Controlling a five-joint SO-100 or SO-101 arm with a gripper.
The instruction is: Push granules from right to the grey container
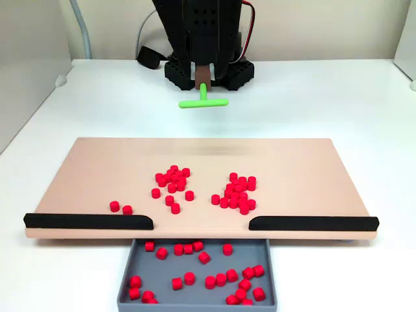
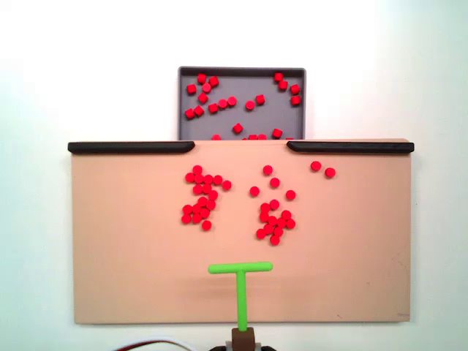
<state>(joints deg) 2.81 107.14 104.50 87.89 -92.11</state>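
Roughly thirty small red cylindrical granules (image 2: 206, 197) lie on one tan rectangular board (image 2: 131, 248); some twenty more lie in the shallow grey plastic container (image 2: 241, 72).
Two black rail strips (image 2: 131, 147) edge the board; gripper (image 2: 242, 338) clamps one green T-shaped pusher (image 2: 240, 278).

No readable text, labels, brands, nos. or signs showing in either fixed view.
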